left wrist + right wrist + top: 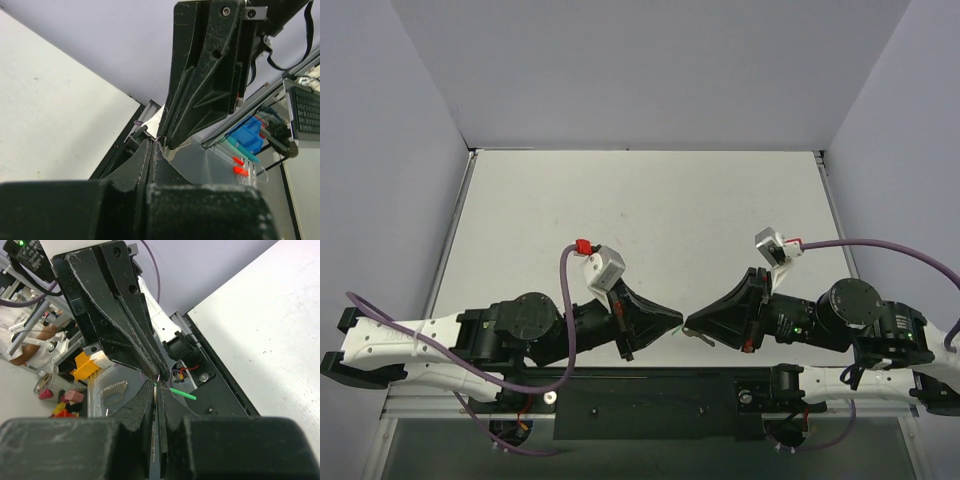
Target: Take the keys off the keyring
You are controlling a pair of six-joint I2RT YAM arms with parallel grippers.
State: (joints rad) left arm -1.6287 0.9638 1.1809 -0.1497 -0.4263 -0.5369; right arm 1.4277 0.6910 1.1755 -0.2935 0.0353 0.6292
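Observation:
Both grippers meet tip to tip above the table's near edge. My right gripper [690, 325] [156, 386] is shut on the key [154, 435], a thin silver blade seen edge-on between its fingers. The bright green keyring [183, 394] sticks out to the right just past those fingertips. My left gripper [676, 318] [151, 144] is shut, and a thin wire loop shows at its tips. The left gripper's tips touch the right gripper's tips. The key and the green piece look small but can be made out in the top view.
The white table [650, 220] stretches away behind the grippers, walled at the back and on both sides. A black mounting rail [650, 400] runs along the near edge under the grippers. Bins with coloured clutter [247, 135] stand off the table.

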